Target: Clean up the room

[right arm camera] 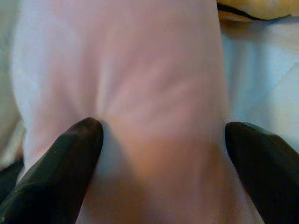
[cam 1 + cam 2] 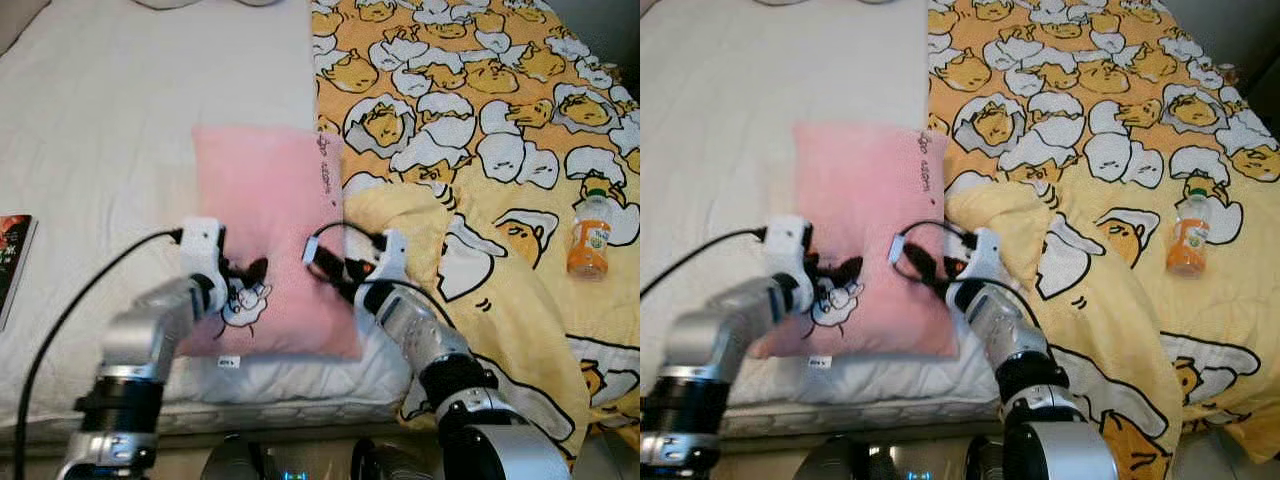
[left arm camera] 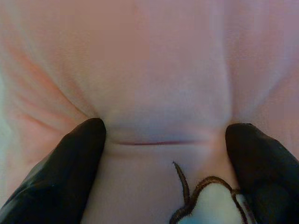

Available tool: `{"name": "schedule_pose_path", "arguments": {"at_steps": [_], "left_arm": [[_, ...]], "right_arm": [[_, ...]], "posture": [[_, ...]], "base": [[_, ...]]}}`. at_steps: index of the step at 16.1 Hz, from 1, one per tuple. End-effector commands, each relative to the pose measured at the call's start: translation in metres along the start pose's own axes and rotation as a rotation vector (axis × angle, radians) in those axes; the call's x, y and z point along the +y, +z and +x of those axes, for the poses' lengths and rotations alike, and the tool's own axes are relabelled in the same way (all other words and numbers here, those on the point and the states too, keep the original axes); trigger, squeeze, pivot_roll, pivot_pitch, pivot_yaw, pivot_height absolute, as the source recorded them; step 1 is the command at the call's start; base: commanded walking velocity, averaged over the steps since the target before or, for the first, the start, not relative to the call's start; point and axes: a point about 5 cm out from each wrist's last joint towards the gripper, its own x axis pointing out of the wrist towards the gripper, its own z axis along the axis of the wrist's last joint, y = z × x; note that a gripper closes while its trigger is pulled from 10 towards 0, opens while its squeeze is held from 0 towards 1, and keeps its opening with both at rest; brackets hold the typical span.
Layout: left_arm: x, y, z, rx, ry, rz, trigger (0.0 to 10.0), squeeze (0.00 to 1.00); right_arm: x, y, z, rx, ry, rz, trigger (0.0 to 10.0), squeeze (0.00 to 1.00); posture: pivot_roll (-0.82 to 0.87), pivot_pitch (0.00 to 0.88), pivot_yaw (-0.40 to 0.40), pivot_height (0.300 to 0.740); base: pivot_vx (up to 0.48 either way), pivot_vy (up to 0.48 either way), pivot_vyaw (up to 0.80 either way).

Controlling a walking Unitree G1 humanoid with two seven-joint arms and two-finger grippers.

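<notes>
Pillow: the pink pillow (image 2: 265, 235) is lying flat on the white sheet (image 2: 110, 150) near the foot edge of the bed, its right side just beside the yellow duvet (image 2: 500, 290); it is probably being taken up because it is sitting well away from the head of the bed.

Left tool: the left tool (image 2: 237, 277) is pressing into the pillow's lower left part, by the small cartoon print (image 2: 245, 300). In the left wrist view its two fingertips (image 3: 70, 172) are spread wide and sinking into the fabric, with creases running toward each tip, so it is open and bearing on the cloth, not yet pinched.

Right tool: the right tool (image 2: 325, 265) is meeting the pillow's right edge from the duvet side. Its fingertips (image 1: 65, 163) are likewise standing apart, straddling the pillow's bulging side.

Why both sides: a soft, broad cushion is likely to sag from one grip, so holding it from opposite sides seems intended to keep it level when lifted.

Other clutter: an orange juice bottle (image 2: 590, 235) is lying on the duvet well to the right, and a book (image 2: 12, 260) is resting at the bed's left edge; both are looking like later jobs.

Risk: fingers may be gathering only the cover, letting the filling slump.
</notes>
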Motion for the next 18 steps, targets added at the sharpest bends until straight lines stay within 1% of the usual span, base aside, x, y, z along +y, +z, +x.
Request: {"name": "schedule_pose_path", "arguments": {"at_steps": [1, 2, 3, 5, 6, 7, 8, 9, 10, 12, 13, 15, 16, 17, 18], "left_arm": [[-0.003, -0.031, 0.006, 0.116, 0.002, -0.015, 0.0, 0.0], [-0.004, -0.032, 0.008, 0.109, 0.002, -0.027, 0.0, 0.0], [-0.006, -0.034, 0.012, 0.109, 0.012, -0.031, 0.0, 0.0], [-0.009, -0.035, 0.015, 0.086, 0.025, -0.063, 0.0, 0.0], [-0.009, -0.03, 0.019, 0.028, 0.036, -0.095, 0.0, 0.0], [-0.009, -0.026, 0.021, -0.008, 0.041, -0.106, 0.0, 0.0], [-0.011, -0.021, 0.024, -0.042, 0.036, -0.093, 0.0, 0.0], [-0.014, -0.021, 0.026, -0.035, 0.027, -0.073, 0.0, 0.0], [-0.02, -0.025, 0.028, 0.001, 0.0, -0.01, 0.0, 0.0], [-0.024, -0.028, 0.03, 0.018, -0.018, 0.037, 0.0, 0.0], [-0.027, -0.028, 0.031, 0.009, -0.028, 0.043, 0.0, 0.0], [-0.038, -0.026, 0.037, -0.029, -0.064, 0.049, 0.0, 0.0], [-0.04, -0.025, 0.04, -0.036, -0.067, 0.059, 0.0, 0.0], [-0.039, -0.023, 0.042, -0.05, -0.064, 0.049, 0.0, 0.0], [-0.039, -0.021, 0.042, -0.067, -0.062, 0.021, 0.0, 0.0]], "right_arm": [[-0.005, -0.009, -0.002, 0.042, -0.035, -0.036, 4.4, 0.0], [-0.012, -0.01, -0.005, 0.048, -0.075, -0.05, 0.0, 0.0], [-0.017, -0.011, -0.007, 0.054, -0.082, -0.076, 0.0, 0.0], [-0.018, -0.013, -0.01, 0.053, -0.061, -0.089, 0.0, 0.0], [-0.018, -0.013, -0.011, 0.049, -0.045, -0.117, 0.0, 0.0], [-0.018, -0.013, -0.011, 0.045, -0.042, -0.125, 0.0, 0.0], [-0.02, -0.013, -0.012, 0.041, -0.045, -0.137, 0.0, 0.0], [-0.021, -0.013, -0.013, 0.039, -0.048, -0.137, 0.0, 0.0], [-0.022, -0.016, -0.015, 0.039, -0.05, -0.144, 0.0, 0.0], [-0.024, -0.016, -0.016, 0.028, -0.071, -0.155, 0.0, 0.0], [-0.026, -0.015, -0.017, 0.023, -0.076, -0.155, 0.0, 0.0], [-0.032, -0.01, -0.021, -0.008, -0.11, -0.168, 0.0, 0.0], [-0.034, -0.01, -0.023, -0.012, -0.119, -0.172, 0.0, 0.0], [-0.035, -0.009, -0.023, -0.013, -0.124, -0.181, 0.0, 0.0], [-0.035, -0.009, -0.023, -0.014, -0.124, -0.181, 0.0, 0.0]], "posture": [[-0.01, 0.199, -0.056, 0.74], [-0.02, 0.197, -0.057, 0.74], [-0.03, 0.193, -0.056, 0.74], [-0.03, 0.189, -0.057, 0.74], [-0.04, 0.183, -0.053, 0.74], [-0.05, 0.173, -0.053, 0.74], [-0.05, 0.16, -0.054, 0.74], [-0.05, 0.153, -0.055, 0.74], [-0.04, 0.144, -0.05, 0.74], [-0.03, 0.142, -0.047, 0.74], [-0.03, 0.141, -0.042, 0.74], [-0.03, 0.134, -0.036, 0.74], [-0.04, 0.128, -0.035, 0.74], [-0.04, 0.124, -0.034, 0.74], [-0.05, 0.12, -0.033, 0.74]], "base": [[0.0, 0.0, 0.0], [0.0, 0.0, 0.0], [0.0, 0.0, 0.0], [0.0, 0.0, 0.0], [0.0, 0.0, 0.0], [0.0, 0.0, 0.0], [0.0, 0.0, 0.0], [0.0, 0.0, 0.0], [0.0, 0.0, 0.0], [0.0, 0.0, 0.0], [0.0, 0.0, 0.0], [0.0, 0.0, 0.0], [0.0, 0.0, 0.0], [0.0, 0.0, 0.0], [0.0, 0.0, 0.0]]}}
